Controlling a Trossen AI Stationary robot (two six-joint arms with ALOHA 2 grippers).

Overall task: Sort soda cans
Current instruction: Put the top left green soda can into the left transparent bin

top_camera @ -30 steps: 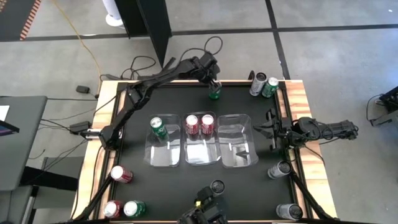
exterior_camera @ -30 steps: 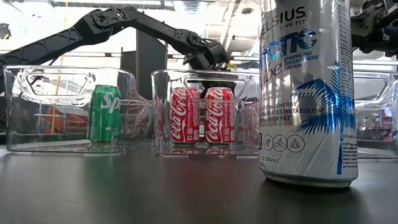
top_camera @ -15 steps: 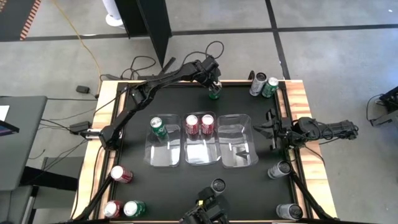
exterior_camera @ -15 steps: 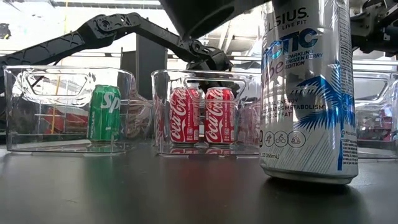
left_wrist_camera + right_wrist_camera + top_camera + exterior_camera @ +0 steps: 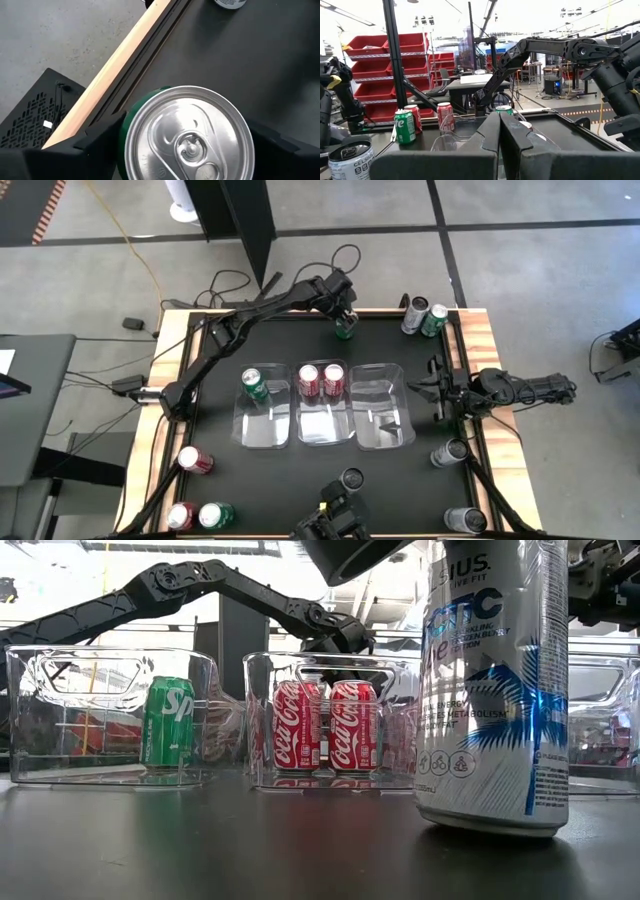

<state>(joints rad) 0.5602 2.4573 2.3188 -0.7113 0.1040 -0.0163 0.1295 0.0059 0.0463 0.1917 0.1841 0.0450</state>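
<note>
The green can [image 5: 345,330] stood upright at the table's far edge, well behind the middle tray [image 5: 322,418], and the left gripper [image 5: 344,315] sat over it. In the left wrist view the silver top [image 5: 189,134] filled the space between the two dark fingers [image 5: 102,137], one on each side of the can's body. The fingers were spread about as wide as the can; whether they pressed on it could not be told, so this looked like the grasp being set, not a lift. That can probably belonged in the left tray [image 5: 262,415], where one green can [image 5: 255,385] already stood, placed there so that colours stay apart.

The middle tray held two red cans [image 5: 321,379] side by side at its far end. The right tray [image 5: 382,418] held none, presumably kept for the silver cans [image 5: 452,452] lying right of it.

Unsorted cans lay scattered around the trays: a silver and a green can [image 5: 425,318] at the far right corner, red ones and a green [image 5: 195,500] at the near left corner, and a silver one [image 5: 351,479] just in front of the middle tray.

The right gripper [image 5: 436,390] waited beside the right tray, its fingers [image 5: 502,135] pressed together on nothing.
</note>
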